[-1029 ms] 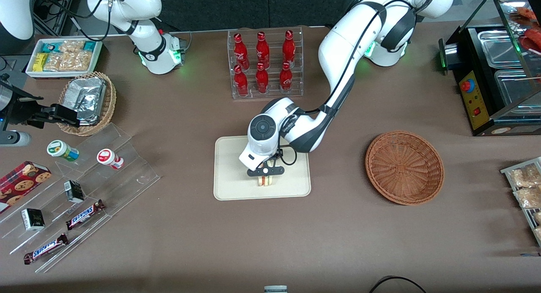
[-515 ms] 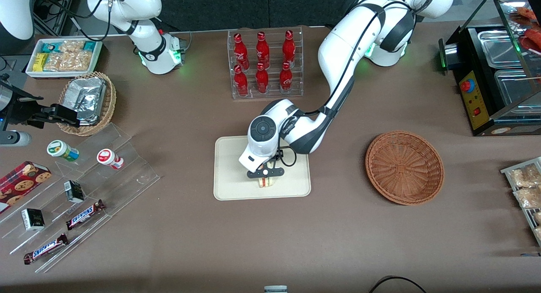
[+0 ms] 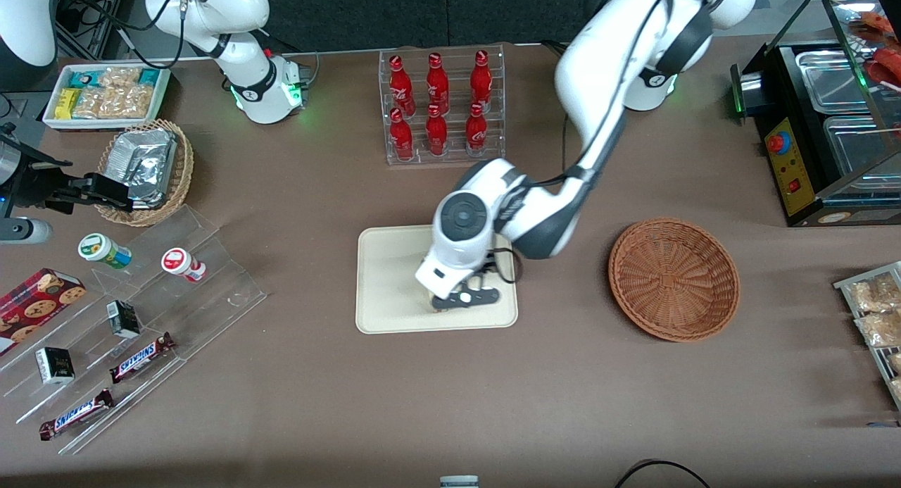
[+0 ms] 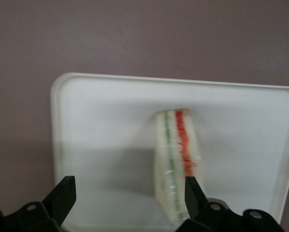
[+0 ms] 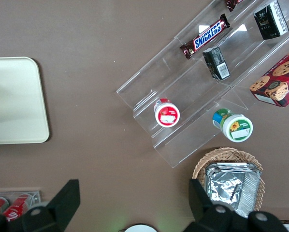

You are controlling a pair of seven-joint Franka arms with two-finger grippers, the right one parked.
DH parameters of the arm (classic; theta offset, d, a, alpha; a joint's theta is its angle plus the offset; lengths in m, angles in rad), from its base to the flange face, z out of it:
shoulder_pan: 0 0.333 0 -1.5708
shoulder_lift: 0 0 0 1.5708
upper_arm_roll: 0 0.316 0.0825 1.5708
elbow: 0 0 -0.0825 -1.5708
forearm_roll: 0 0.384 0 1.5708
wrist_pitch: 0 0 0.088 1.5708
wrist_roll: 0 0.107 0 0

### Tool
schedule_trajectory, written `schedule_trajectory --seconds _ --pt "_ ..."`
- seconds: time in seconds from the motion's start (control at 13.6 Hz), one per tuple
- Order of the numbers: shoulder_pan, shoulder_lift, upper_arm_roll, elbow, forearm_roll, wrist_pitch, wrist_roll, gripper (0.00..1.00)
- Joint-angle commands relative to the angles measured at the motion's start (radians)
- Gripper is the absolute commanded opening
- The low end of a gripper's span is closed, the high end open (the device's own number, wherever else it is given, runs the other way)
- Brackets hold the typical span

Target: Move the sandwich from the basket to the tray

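The sandwich (image 4: 176, 164) stands on its edge on the cream tray (image 4: 101, 121), with its green and red filling lines showing. My left gripper (image 4: 129, 198) hangs open just above it. The wedge lies close to one fingertip (image 4: 195, 195) and nothing grips it. In the front view the gripper (image 3: 464, 299) hovers over the part of the tray (image 3: 387, 277) nearest the camera and hides the sandwich. The reddish-brown basket (image 3: 673, 278) sits empty beside the tray, toward the working arm's end.
A rack of red bottles (image 3: 440, 108) stands farther from the camera than the tray. Toward the parked arm's end are a clear stepped stand with snacks (image 3: 141, 312), a tan basket of foil packets (image 3: 144, 170) and a white bin (image 3: 105, 97). A food warmer (image 3: 830, 129) stands at the working arm's end.
The gripper has let go of the sandwich, opened, and lifted off it, shifting a little toward the basket. The sandwich stays on the tray.
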Motion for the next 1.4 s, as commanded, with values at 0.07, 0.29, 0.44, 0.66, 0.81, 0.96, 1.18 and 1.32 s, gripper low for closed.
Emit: schedule_trajectory --seconds 0.07,0.29,0.44,0.66,0.81,0.96,1.18,1.32 --pt "0.103 -0.212 -0.007 -0.292 -0.033 -0.009 0.173 1.00" --pt "0.189 -0.361 -0.007 -0.525 -0.037 0.047 0.310 0.99" --pt "0.253 -0.446 -0.006 -0.679 -0.036 0.142 0.411 0.99" --pt "0.376 -0.556 -0.006 -0.837 -0.036 0.203 0.598 0.99" --pt "0.436 -0.607 -0.004 -0.864 -0.036 0.158 0.739 0.99" --pt "0.479 -0.653 0.002 -0.861 -0.036 0.097 0.779 0.99" --pt "0.534 -0.763 0.004 -0.857 -0.039 0.011 0.779 0.99" --pt "0.574 -0.834 0.002 -0.856 -0.039 -0.018 0.776 0.99"
